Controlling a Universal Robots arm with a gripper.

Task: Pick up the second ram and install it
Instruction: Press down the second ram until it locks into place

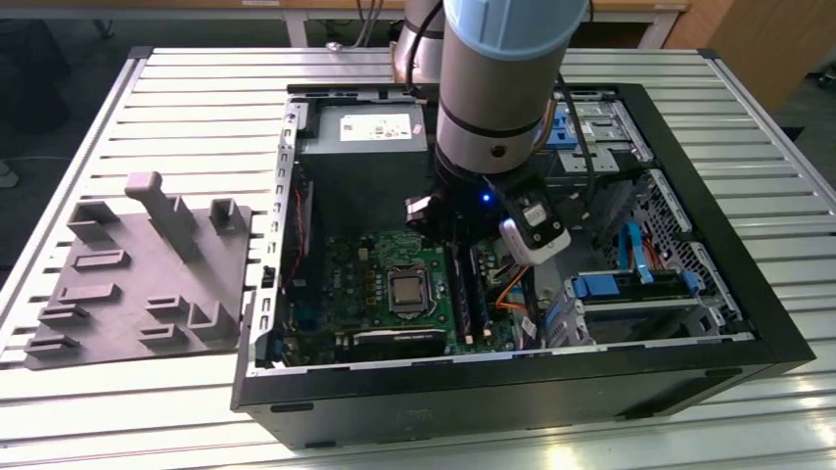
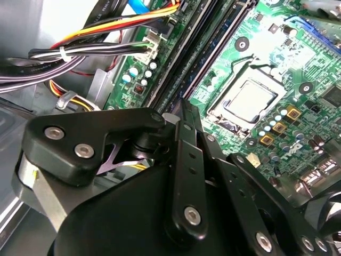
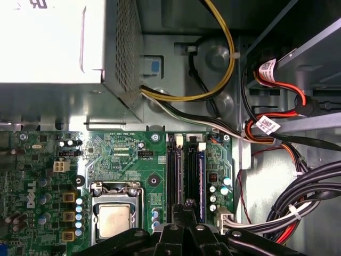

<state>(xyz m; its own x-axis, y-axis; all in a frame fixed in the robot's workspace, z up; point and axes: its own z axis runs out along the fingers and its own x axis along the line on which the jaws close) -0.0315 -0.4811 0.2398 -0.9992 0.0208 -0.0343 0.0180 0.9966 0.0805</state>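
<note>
Gripper [image 2: 184, 114]: black linkage arms fill the near part of the second wrist view; fingers brought together to a narrow tip directly over the memory slots [image 3: 184, 170], closed, though whether anything is held between them is hard to make out.

Exterior view, from its left to its right:
- Grey moulded tray [image 1: 144, 284] with raised blocks, lying on the slatted table [image 1: 117, 411], just beside the case.
- Black computer case [image 1: 523, 392], open side up.
- Grey power-supply box [image 1: 363, 127] in the case's far part.
- Green motherboard [image 1: 359, 274] with square processor [image 1: 407, 292] near its middle.
- Robot arm [image 1: 503, 88], reaching down into the case over the slots beside the processor.
- Blue drive brackets [image 1: 627, 286] and bundled cables [image 3: 314, 186] on the exterior view's right.

Second ram [image 3: 201, 178]: dark blue-green stick standing on edge in the slot row farthest from the processor in the first wrist view, just beside the gripper tip; whether fully seated cannot be told.
</note>
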